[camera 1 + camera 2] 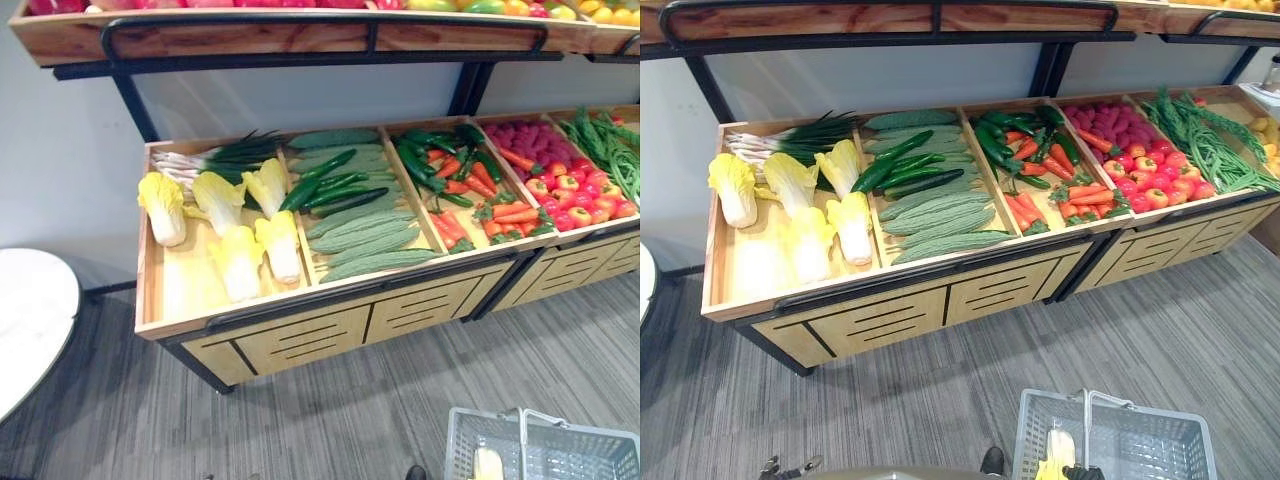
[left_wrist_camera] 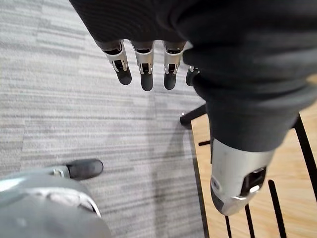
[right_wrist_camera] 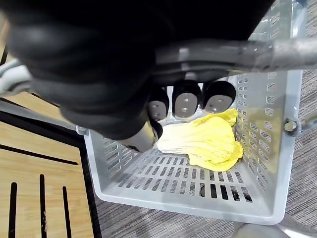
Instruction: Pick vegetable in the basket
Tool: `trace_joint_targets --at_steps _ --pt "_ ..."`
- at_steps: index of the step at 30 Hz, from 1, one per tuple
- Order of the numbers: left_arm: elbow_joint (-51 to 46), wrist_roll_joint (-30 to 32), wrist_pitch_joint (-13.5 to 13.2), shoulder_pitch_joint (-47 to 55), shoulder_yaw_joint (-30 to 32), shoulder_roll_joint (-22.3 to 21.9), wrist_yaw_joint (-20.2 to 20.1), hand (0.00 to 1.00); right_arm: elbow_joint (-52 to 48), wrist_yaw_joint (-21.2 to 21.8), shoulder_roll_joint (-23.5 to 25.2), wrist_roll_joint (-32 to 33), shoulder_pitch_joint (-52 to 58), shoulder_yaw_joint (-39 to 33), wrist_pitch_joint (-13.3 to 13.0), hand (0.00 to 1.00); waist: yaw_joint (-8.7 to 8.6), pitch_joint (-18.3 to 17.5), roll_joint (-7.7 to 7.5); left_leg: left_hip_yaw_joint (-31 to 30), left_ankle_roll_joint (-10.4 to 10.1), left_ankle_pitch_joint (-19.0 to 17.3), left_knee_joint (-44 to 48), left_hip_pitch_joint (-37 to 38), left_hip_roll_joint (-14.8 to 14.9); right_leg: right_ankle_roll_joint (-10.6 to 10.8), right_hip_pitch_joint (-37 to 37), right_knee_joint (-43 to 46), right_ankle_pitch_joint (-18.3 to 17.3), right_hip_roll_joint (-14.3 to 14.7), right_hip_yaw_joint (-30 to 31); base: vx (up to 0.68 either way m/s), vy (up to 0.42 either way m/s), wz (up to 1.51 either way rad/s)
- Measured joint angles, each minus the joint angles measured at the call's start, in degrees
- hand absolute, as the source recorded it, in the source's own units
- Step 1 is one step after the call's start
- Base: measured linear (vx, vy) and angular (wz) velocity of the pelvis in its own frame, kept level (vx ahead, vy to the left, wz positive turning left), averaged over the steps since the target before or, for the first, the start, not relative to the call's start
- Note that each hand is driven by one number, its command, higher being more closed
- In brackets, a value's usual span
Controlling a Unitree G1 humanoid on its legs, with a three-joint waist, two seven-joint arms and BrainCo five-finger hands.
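Note:
A grey plastic basket (image 1: 560,445) hangs low at the right, in front of the produce stand. One yellow napa cabbage (image 3: 208,141) lies on its slotted floor. In the right wrist view my right hand (image 3: 185,101) has its fingers curled round the basket's handle (image 3: 247,49). More napa cabbages (image 1: 235,225) lie in the stand's left compartment, beside green onions (image 1: 220,155). My left hand (image 2: 143,69) hangs over the grey floor by the stand's wooden front (image 2: 297,163), fingers straight and holding nothing.
The stand's other compartments hold cucumbers (image 1: 330,185) and ridged gourds (image 1: 365,240), carrots with green peppers (image 1: 470,190), red and yellow peppers (image 1: 580,195), and green beans (image 1: 610,150). An upper shelf (image 1: 300,35) overhangs the back. A white round table (image 1: 25,310) is at the left.

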Motion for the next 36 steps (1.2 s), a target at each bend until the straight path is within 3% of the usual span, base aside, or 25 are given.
trace_joint_targets --at_steps 3,4,6,8,9,10,11,12,13,14,17,19,21,22,24,26,29,30,31,32,33,34,35,36 --pt "0.27 -2.56 0.00 -0.85 -2.92 0.99 -2.09 0.00 0.40 0.28 -0.31 0.60 0.08 -0.26 -0.03 1.00 -0.42 2.50 0.11 0.17 0.14 -7.76 13.27 -2.40 2.87 0.31 -0.57 7.31 -4.17 -0.73 1.23 -0.03 0.022 -0.19" --pt "0.28 -2.56 -0.01 -1.48 -4.47 1.20 -2.56 0.00 0.39 0.57 -0.64 1.00 0.28 -0.51 -0.02 1.00 -0.40 3.00 0.94 0.30 0.25 -10.82 18.71 -3.85 4.35 0.69 -1.86 11.04 -5.33 -0.83 2.06 -0.06 0.050 -0.20" --pt "0.36 -2.49 -0.03 -2.19 -5.86 1.66 -3.01 0.00 -0.02 0.94 -0.57 0.99 0.22 -1.33 -0.08 1.00 -0.47 3.38 1.25 1.77 0.79 -13.65 23.78 -5.57 5.44 1.41 -3.47 13.09 -4.92 -0.80 4.21 -0.07 0.103 -0.53" --pt "1.07 -2.44 -0.02 -3.30 -6.33 2.49 -2.91 0.00 -0.80 0.98 -0.24 1.00 -0.44 -1.05 -0.27 1.00 -0.42 4.31 0.91 5.48 1.23 -15.26 24.85 -5.93 6.23 1.27 -5.74 12.41 -0.84 -0.26 7.83 -0.13 0.143 -0.98" --pt "1.43 -2.43 0.00 -3.75 -6.29 2.91 -2.72 0.00 -1.18 1.00 -0.14 1.03 -0.62 0.07 -0.59 1.00 -0.58 4.59 1.12 8.50 2.31 -15.35 24.38 -5.83 6.58 0.83 -7.09 9.08 6.32 1.15 8.96 -0.28 0.198 -1.35" --pt "1.37 -2.38 -0.07 -3.92 -6.15 3.06 -2.50 0.00 -1.86 1.14 0.00 1.08 -1.72 1.03 -1.00 1.00 -0.43 5.54 2.92 12.93 4.65 -13.45 22.63 -5.53 8.27 0.57 -8.01 7.69 10.57 2.04 7.66 -0.29 0.194 -1.29" --pt "1.20 -2.31 -0.07 -4.56 -6.11 3.20 -2.47 0.00 -1.94 1.20 0.14 1.13 -2.21 1.10 -1.00 1.00 -0.99 6.48 2.84 13.93 5.18 -12.78 21.65 -5.26 8.27 -1.94 -9.30 13.40 6.88 1.57 4.69 -0.30 0.199 -1.01" --pt "0.43 -2.30 -0.19 -5.11 -6.04 3.83 -2.21 0.00 -1.65 1.24 0.53 2.21 -2.27 1.06 -0.89 1.00 -1.80 8.04 2.56 16.20 5.25 -10.65 18.68 -3.75 7.86 -6.03 -10.71 26.55 -2.75 -0.33 -2.25 -0.17 0.122 -0.78" --pt "0.42 -2.30 -0.09 -4.96 -5.89 4.20 -2.15 0.00 -0.83 1.21 0.62 2.86 -1.98 1.02 -0.88 1.00 -1.76 8.29 2.18 18.54 5.32 -9.01 15.64 -1.90 7.52 -7.69 -10.04 33.73 -7.73 -1.63 -6.90 -0.17 0.169 -1.21" --pt "0.42 -2.34 0.00 -4.20 -4.95 4.10 -2.13 0.00 -0.37 1.27 0.65 2.97 -1.74 1.08 -0.60 1.00 -1.61 8.30 2.03 22.62 5.32 -6.98 11.79 0.50 7.01 -7.55 -7.39 39.07 -10.83 -2.49 -11.64 -0.10 0.114 -1.27" --pt "0.53 -2.50 0.12 -2.39 -3.38 3.74 -2.12 0.00 0.84 1.32 0.62 2.67 -3.31 1.67 -0.39 1.00 -1.04 8.01 1.28 33.53 5.09 -5.00 8.65 2.93 6.36 -5.21 -1.65 40.38 -15.34 -4.70 -16.35 -0.06 0.009 -1.91" --pt "0.68 -2.57 0.22 -3.14 -2.48 3.73 -2.10 0.00 1.82 1.47 0.76 2.70 -4.96 1.71 -0.03 1.00 -0.71 8.24 0.52 39.63 4.80 -4.82 10.04 2.85 7.24 -2.88 -0.24 34.03 -16.80 -4.60 -17.28 -0.02 -0.181 -1.79" --pt "0.64 -2.59 0.37 -4.39 -1.73 3.04 -2.11 0.00 1.80 1.46 0.57 2.72 -5.79 1.59 0.01 1.00 -0.19 8.13 0.36 44.26 4.38 -4.61 11.93 3.04 8.64 -2.81 0.41 25.25 -17.44 -1.02 -18.40 -0.03 -0.312 -1.77" --pt "0.56 -2.59 0.38 -5.80 -1.58 2.04 -2.12 0.00 1.61 1.29 0.04 2.72 -5.78 1.59 0.08 1.00 -0.41 8.07 1.00 47.20 3.75 -4.19 12.35 3.29 9.04 -2.83 1.48 18.37 -17.42 1.94 -16.27 -0.03 -0.290 -1.27" --pt "0.69 -2.59 0.32 -7.08 -1.62 -0.18 -2.13 0.00 1.64 1.22 -0.91 2.69 -5.09 1.64 0.93 1.00 -1.46 8.24 2.47 47.90 3.73 -3.99 13.75 3.85 10.70 -4.14 2.59 13.35 -15.62 4.88 -14.05 -0.02 -0.262 -0.98" --pt "1.08 -2.59 0.20 -7.38 -1.76 -1.37 -2.12 0.00 1.55 1.19 -1.16 2.67 -2.98 2.01 1.04 1.00 -1.87 7.92 3.33 47.69 3.62 -3.86 16.80 4.48 12.79 -4.50 3.40 11.66 -15.17 6.56 -11.82 -0.03 -0.165 -0.70" --pt "1.03 -2.60 0.10 -7.66 -1.76 -1.86 -2.03 0.00 1.57 1.29 -0.82 2.69 -1.65 2.39 1.03 1.00 -1.82 8.15 3.45 46.88 3.70 -3.39 28.83 4.48 19.48 -5.09 3.15 11.29 -14.93 8.22 -8.21 -0.06 -0.060 -0.76" --pt "1.06 -2.63 0.10 -7.16 -1.74 -2.23 -1.99 0.00 1.56 1.24 -0.94 2.70 -1.61 2.91 1.01 1.00 -1.45 8.19 3.50 42.39 4.29 -2.34 34.41 3.26 21.78 -5.88 3.29 10.40 -14.43 8.79 -5.14 -0.10 -0.011 -1.13" --pt "0.72 -4.04 -0.13 -6.93 -1.61 -2.76 -2.00 0.00 1.55 1.22 -1.06 2.69 -2.65 4.28 0.98 1.00 -1.19 8.82 2.82 32.77 3.19 -4.24 37.97 -0.51 21.09 -6.18 3.19 9.64 -14.24 8.59 -1.52 -0.07 0.014 -1.15" --pt "0.49 -4.82 -0.16 -7.04 -1.80 -2.82 -1.95 0.00 1.58 1.18 -1.30 2.68 -3.36 4.32 0.99 1.00 -1.12 9.18 3.13 26.79 2.55 -5.74 37.65 -1.98 19.04 -6.28 3.19 9.57 -13.91 8.26 -0.18 -0.06 0.051 -1.12" --pt "0.24 -5.06 -0.17 -7.02 -1.88 -2.85 -1.77 0.00 1.58 1.15 -1.64 2.61 -3.64 4.48 0.93 1.00 -1.08 9.67 3.17 16.47 1.84 -8.03 35.51 -3.99 14.67 -5.98 3.17 9.61 -13.49 7.65 2.41 -0.05 0.090 -1.26" --pt "0.15 -6.55 -0.50 -6.84 -2.37 -2.69 -1.27 0.00 1.57 1.16 -1.86 2.40 -3.62 4.63 0.72 1.00 0.05 9.72 3.32 7.27 1.30 -9.85 30.45 -4.64 9.48 -5.36 3.23 9.67 -13.09 7.10 5.65 -0.04 0.107 -1.15" --pt "0.14 -6.70 -0.58 -6.72 -2.42 -2.69 -1.24 0.00 1.56 1.17 -1.87 2.27 -3.63 4.69 0.68 1.00 0.15 9.69 3.37 5.43 1.18 -10.14 29.24 -4.84 8.64 -5.23 3.22 9.64 -13.01 7.05 6.14 -0.03 0.145 -0.99" --pt "0.07 -7.08 -0.87 -6.42 -2.72 -2.62 -1.18 0.00 1.45 1.19 -1.99 2.04 -3.78 4.87 0.42 1.00 0.18 9.74 3.60 -0.64 1.19 -10.12 24.15 -5.13 6.21 -4.80 3.15 9.27 -12.78 7.04 7.38 -0.05 0.177 -0.59"
